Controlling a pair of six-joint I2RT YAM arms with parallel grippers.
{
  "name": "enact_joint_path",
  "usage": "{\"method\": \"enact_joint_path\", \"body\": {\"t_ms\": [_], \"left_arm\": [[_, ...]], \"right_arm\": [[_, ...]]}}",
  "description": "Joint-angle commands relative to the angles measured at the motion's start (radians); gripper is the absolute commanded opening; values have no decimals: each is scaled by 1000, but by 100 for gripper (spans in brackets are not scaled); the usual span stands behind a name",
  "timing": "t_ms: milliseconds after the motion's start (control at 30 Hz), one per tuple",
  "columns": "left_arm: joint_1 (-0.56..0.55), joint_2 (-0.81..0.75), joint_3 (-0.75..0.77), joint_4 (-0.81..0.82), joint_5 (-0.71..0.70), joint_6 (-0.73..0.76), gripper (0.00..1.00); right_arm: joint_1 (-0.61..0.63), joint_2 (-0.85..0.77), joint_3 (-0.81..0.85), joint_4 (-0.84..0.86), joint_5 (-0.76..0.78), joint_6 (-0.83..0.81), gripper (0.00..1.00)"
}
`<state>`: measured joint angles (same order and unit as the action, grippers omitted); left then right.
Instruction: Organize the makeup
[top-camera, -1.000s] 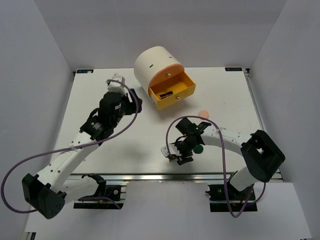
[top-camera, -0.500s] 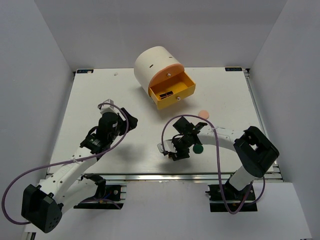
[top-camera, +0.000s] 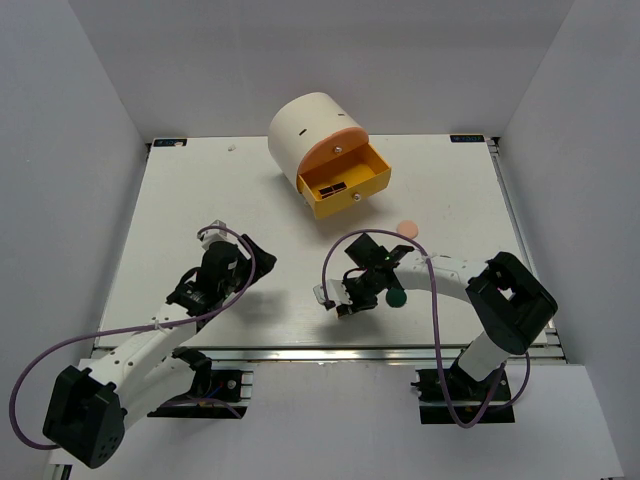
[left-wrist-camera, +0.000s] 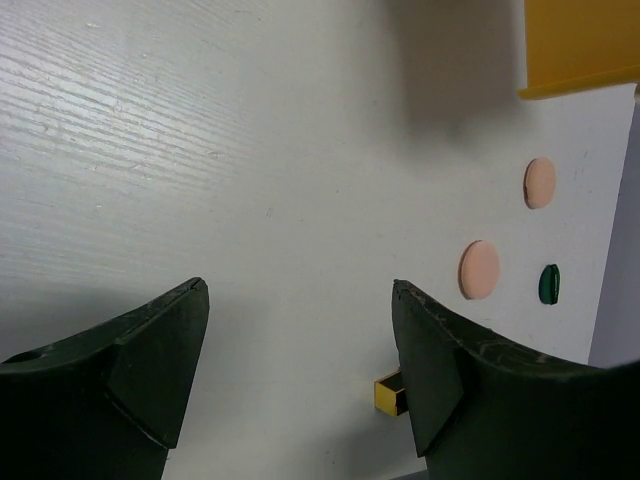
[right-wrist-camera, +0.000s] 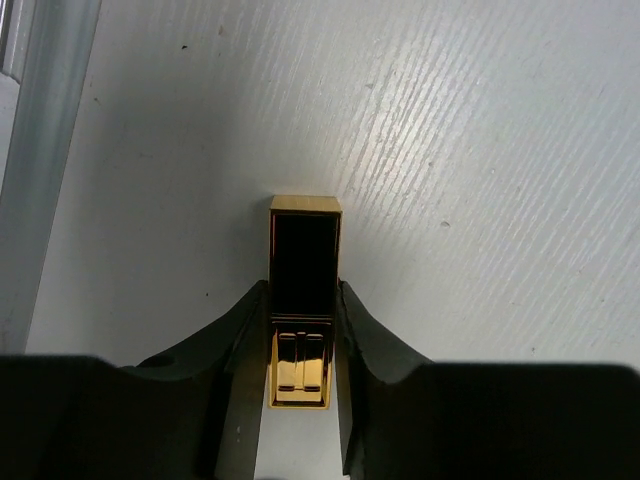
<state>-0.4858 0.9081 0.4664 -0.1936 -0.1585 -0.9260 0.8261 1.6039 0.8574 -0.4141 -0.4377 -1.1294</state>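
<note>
1. Left gripper (left-wrist-camera: 300, 340): at 9 o'clock from the centre of the white wooden table (top-camera: 180, 210). Jaws spread wide, nothing between them.
2. Cream cylinder organiser with orange-yellow drawer fronts (top-camera: 305, 125): at 12 o'clock. One drawer (top-camera: 372, 180) is pulled open, with a dark-and-gold piece lying inside.
3. Black-and-gold rectangular palette (right-wrist-camera: 303, 265): at 6 o'clock, flat on the table near its front edge.
4. Right gripper (right-wrist-camera: 303, 300): closed narrow on the palette, one finger against each long side.
5. Dark green disc (top-camera: 397, 297): at 4 o'clock, just beside the right wrist.
6. Peach-pink disc (top-camera: 407, 228): at 3 o'clock, loose on the table.

Step in hand, as judged: the palette is gripped but not yet lifted.
Next move calls for a level lift, a carry toward 12 o'clock, and a release inside the open drawer clear of its front lip.
</note>
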Motion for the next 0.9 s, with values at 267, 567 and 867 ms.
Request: {"method": "enact_joint_path", "body": {"t_ms": [267,567,867], "left_arm": [[10,-11,-5,34,11,-13,84],[13,-17,-11,34,11,-14,84],[16,-15,-11,34,14,-13,84]], "right_arm": [[-10,-79,17,-49,-50,13,7],[-76,-188,159,-138,-163,43,0],[-195,-213,316,-138,-229,92,0]]}}
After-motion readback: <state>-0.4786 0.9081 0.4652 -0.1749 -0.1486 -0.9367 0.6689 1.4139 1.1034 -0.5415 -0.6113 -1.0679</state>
